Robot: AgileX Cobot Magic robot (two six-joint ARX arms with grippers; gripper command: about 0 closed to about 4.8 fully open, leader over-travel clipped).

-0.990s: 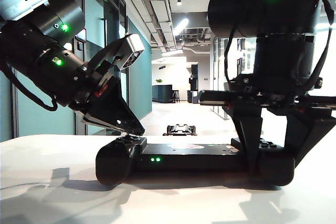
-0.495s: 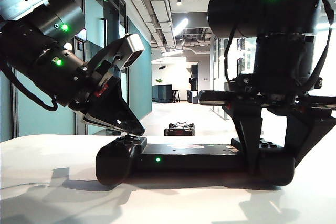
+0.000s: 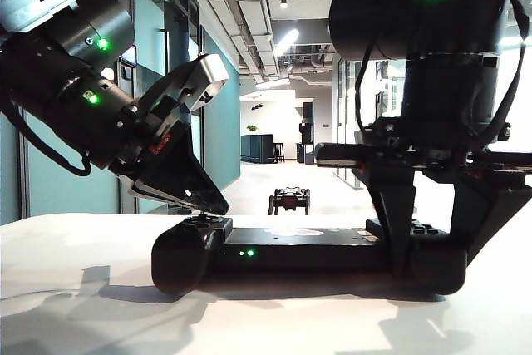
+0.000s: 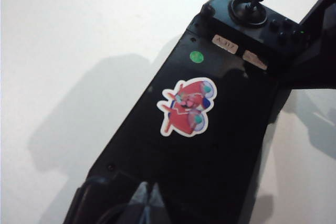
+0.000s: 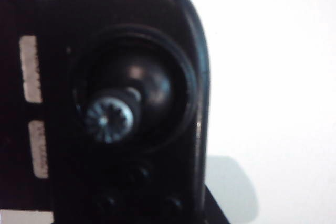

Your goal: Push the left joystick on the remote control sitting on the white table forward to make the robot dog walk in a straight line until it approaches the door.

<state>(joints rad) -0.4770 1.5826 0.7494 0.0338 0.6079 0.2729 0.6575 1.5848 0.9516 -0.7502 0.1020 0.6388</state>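
On the white surface (image 3: 75,288) lay the remote control (image 3: 299,248), steadied by the right hand (image 3: 432,243) clamped astride its end, while the left hand (image 3: 208,203), fingers together, pressed the left joystick (image 3: 202,218), sending the robot dog (image 3: 288,199) down the corridor.

Black controller on the table, dog out in the hallway

We've got the remote control (image 3: 303,247) lying flat on the white table (image 3: 75,288), green lights lit on its front edge, cartoon sticker on top. The left joystick (image 3: 202,218) is mostly hidden. The robot dog (image 3: 288,199) stands small on the corridor floor beyond.
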